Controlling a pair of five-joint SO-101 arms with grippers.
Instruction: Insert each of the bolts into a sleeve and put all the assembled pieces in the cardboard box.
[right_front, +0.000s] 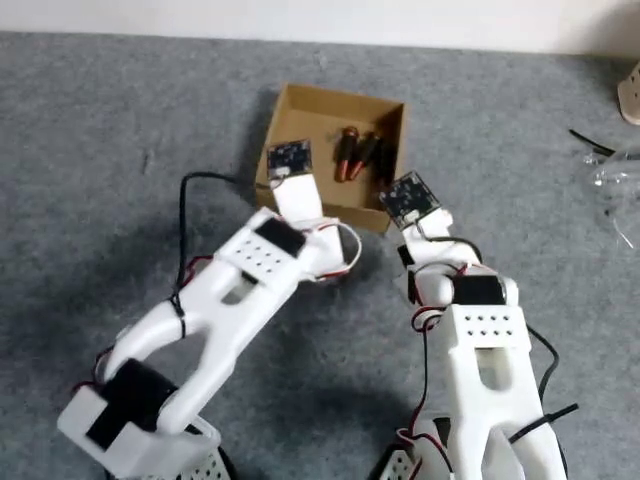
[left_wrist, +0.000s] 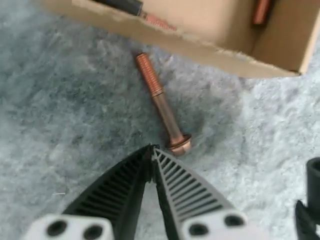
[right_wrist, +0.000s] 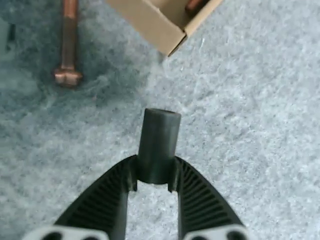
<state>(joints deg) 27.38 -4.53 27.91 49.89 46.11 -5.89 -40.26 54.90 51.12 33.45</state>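
Two arms stood at the cardboard box (right_front: 330, 95). The left gripper (left_wrist: 152, 150) was pinched fully closed with nothing in it, its tips just beside the head of the one loose bolt (left_wrist: 162, 105). That bolt lay flat on the grey carpet (right_front: 100, 150), its threaded end pointing at the box's near wall and just short of it. Inside the box lay at least two copper-coloured pieces (right_front: 345, 152); I could not count them for sure. The right gripper (right_wrist: 154, 167) hung off the box's near right corner, jaws parted a little and clamped on the single dark sleeve (right_wrist: 159, 145), which stuck out past the fingertips above the carpet.

A pale wall ran along the far edge. Carpet spread wide left of the box and between the arms. Some clear plastic (right_front: 612, 170) lay by the right edge, well apart from the box.
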